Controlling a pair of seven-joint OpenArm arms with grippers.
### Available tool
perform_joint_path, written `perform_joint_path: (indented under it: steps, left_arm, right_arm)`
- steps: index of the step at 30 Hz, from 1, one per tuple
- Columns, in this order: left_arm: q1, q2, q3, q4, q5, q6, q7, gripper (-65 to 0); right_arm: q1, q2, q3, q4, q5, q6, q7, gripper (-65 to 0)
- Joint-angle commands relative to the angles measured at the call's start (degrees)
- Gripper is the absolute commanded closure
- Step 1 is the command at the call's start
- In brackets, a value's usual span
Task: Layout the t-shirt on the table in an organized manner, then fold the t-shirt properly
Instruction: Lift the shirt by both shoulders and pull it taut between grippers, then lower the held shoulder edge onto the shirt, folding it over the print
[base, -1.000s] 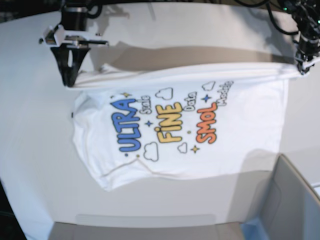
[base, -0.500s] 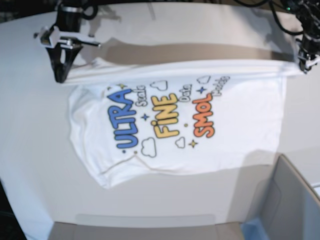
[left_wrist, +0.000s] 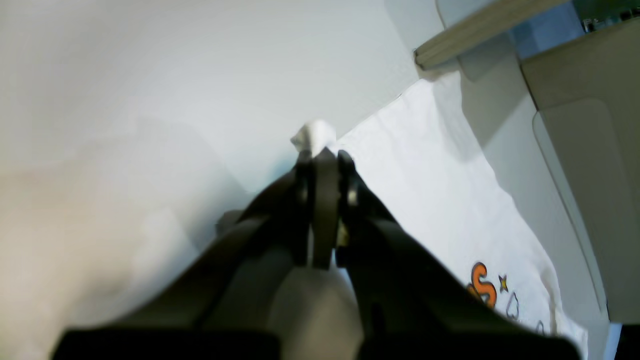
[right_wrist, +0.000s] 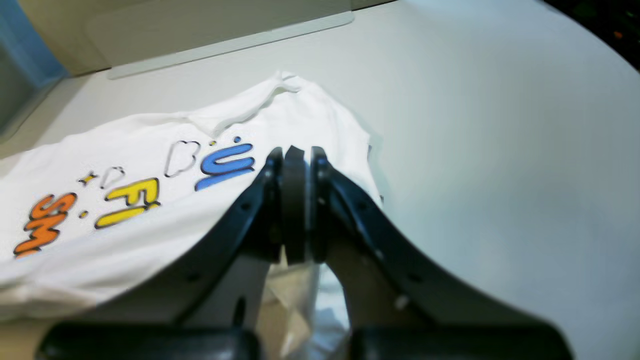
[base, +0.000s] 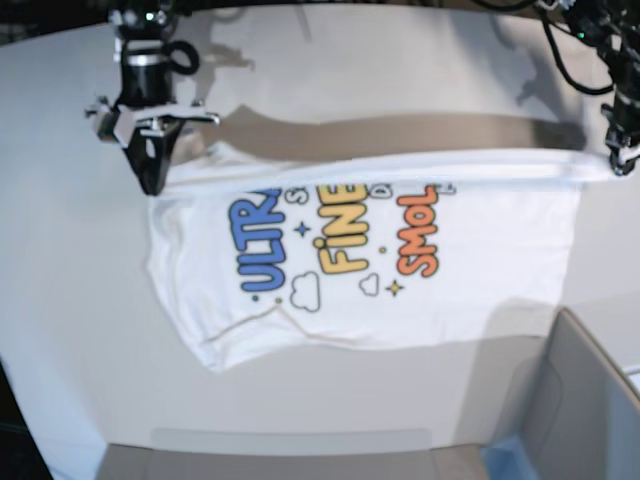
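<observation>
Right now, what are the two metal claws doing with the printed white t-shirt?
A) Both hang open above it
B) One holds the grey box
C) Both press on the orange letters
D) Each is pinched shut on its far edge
D: the right gripper and the left gripper are each shut on the far edge of the t-shirt, holding that edge stretched between them.

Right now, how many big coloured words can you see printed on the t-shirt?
3 on the t-shirt: blue ULTRA nearest the right gripper, yellow FINE in the middle, orange SMOL. Smaller words are partly hidden.
</observation>
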Motion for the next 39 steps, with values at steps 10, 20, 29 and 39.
perform_joint_path:
  steps: [10,20,29,39]
  left_arm:
    - [-8.4,-1.14,4.16,-2.79,9.66,2.56,-1.49,0.0]
    - [-15.87,-2.2,8.47,-10.35,16.25,2.47,-1.67,0.0]
    - [-20.35,-6.24,13.74,-19.05,16.25,2.47,-2.46,0.0]
    - [-22.55,-7.3,14.98,-25.3,16.25,2.47,-6.42,0.0]
  right_arm:
    - [7.8,1.07,-0.5,1.12,-0.14,3.84,-8.82,0.0]
    - [16.06,0.8,-0.5,-0.11,-0.06,5.95,-18.32,0.0]
    - [20.63,0.72,-0.58,-8.64,-0.06,5.95,-18.49,0.0]
    - [25.91,0.54,-0.58,-16.2,-0.06,5.95,-18.49,0.0]
